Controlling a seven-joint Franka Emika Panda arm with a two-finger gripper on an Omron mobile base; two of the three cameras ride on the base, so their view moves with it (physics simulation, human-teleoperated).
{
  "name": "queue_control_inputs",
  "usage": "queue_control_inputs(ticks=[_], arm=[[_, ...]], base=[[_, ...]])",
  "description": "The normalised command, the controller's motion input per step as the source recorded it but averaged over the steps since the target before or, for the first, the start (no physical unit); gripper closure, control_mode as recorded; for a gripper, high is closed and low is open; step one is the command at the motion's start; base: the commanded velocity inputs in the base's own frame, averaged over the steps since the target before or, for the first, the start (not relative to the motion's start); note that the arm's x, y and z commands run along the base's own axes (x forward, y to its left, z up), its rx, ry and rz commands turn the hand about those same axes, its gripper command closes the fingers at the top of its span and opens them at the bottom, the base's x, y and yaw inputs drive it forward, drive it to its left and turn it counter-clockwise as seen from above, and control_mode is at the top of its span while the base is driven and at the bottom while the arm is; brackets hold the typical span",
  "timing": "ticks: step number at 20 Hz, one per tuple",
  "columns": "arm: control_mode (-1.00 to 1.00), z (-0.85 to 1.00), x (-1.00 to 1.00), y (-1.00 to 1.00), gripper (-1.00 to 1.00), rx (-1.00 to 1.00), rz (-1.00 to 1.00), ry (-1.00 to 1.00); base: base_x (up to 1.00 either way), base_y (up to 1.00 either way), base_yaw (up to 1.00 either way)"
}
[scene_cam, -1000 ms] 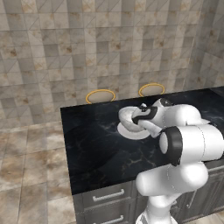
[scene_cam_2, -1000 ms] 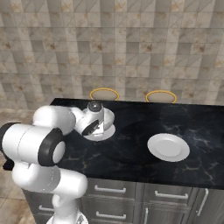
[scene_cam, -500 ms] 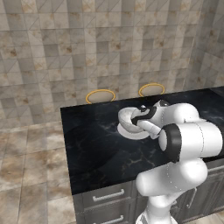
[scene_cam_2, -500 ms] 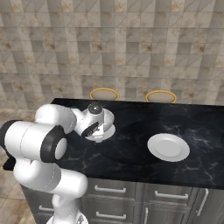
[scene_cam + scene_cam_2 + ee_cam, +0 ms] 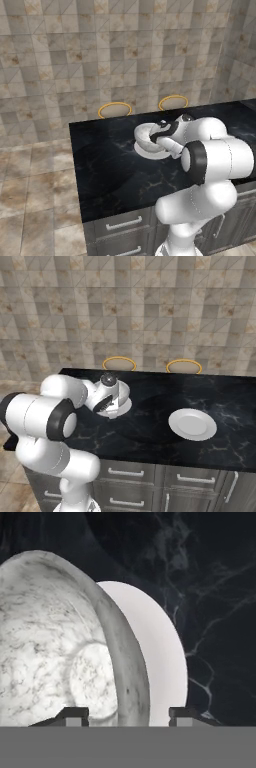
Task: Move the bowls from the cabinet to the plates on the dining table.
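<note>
**Marbled bowl on its plate, claw tips parted either side of the rim**

Left base view first: on the far left, bare tiled floor, then the black marble surface (image 5: 110, 165) begins. Just past its middle the marbled bowl (image 5: 146, 135) sits on a white plate (image 5: 150, 151), with the claw (image 5: 161, 136) right at the bowl's near edge. In the hand view, the bowl (image 5: 60, 657) fills the left, the plate (image 5: 160, 662) shows behind it, and the two dark fingertips (image 5: 72, 714) stand apart, one on each side of the bowl's rim; whether they touch it, I can't tell. Over in the right base view, the claw (image 5: 107, 404) hovers low on the left, and well to the right a second plate (image 5: 192, 424) lies bare. Two gold-rimmed stool seats (image 5: 119, 363) peek up behind the surface's far edge.
</note>
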Motion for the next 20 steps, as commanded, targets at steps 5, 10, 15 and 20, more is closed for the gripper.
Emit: queue_control_inputs(ticks=[5, 10, 15, 20], arm=[[-1.00, 0.27, -0.06, 0.00, -1.00, -0.02, 0.00, 0.00], [-1.00, 0.46, -0.27, 0.00, -1.00, -0.09, 0.00, 0.00], [-1.00, 0.55, -0.15, 0.00, -1.00, -0.13, 0.00, -0.03], [-1.00, 0.64, -0.23, 0.00, -1.00, -0.08, 0.09, 0.00]], base=[[0.00, 0.00, 0.00], [0.00, 0.00, 0.00], [0.00, 0.00, 0.00], [0.00, 0.00, 0.00]])
